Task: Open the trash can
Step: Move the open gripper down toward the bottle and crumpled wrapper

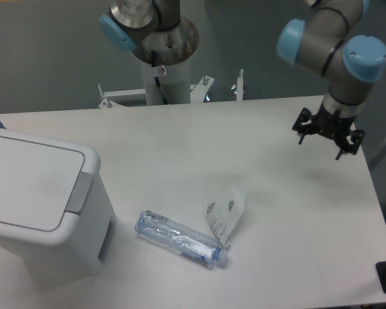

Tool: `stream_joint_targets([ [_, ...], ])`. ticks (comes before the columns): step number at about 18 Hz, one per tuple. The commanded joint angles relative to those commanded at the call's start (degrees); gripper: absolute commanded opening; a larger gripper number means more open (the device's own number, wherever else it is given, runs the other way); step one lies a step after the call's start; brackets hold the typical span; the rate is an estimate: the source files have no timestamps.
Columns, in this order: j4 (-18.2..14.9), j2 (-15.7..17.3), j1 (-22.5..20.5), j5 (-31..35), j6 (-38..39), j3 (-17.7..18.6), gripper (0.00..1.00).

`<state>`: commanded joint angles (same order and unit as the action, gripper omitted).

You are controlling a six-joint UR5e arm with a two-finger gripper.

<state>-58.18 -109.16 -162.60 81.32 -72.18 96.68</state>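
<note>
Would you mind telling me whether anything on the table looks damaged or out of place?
Yes: a crushed clear bottle lies on its side beside the closed trash can, its label peeled loose.

There was one boxy white plastic trash can (42,199), one clear crushed plastic bottle (180,239) and one black two-finger gripper (328,134).

White trash can (35,199) w/ grey tab (81,192); clear bottle (180,238), bluish; white surface (257,193); black hand (328,132).
</note>
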Motion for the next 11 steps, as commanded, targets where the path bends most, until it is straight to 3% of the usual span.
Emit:
stream_joint_targets([
  [3, -0.3, 0.1, 1.2, -4.1, 4.5, -0.1, 1.0],
  [11, 0.3, 1.0, 9.5, -7.6, 20.8, -1.7, 1.0],
])
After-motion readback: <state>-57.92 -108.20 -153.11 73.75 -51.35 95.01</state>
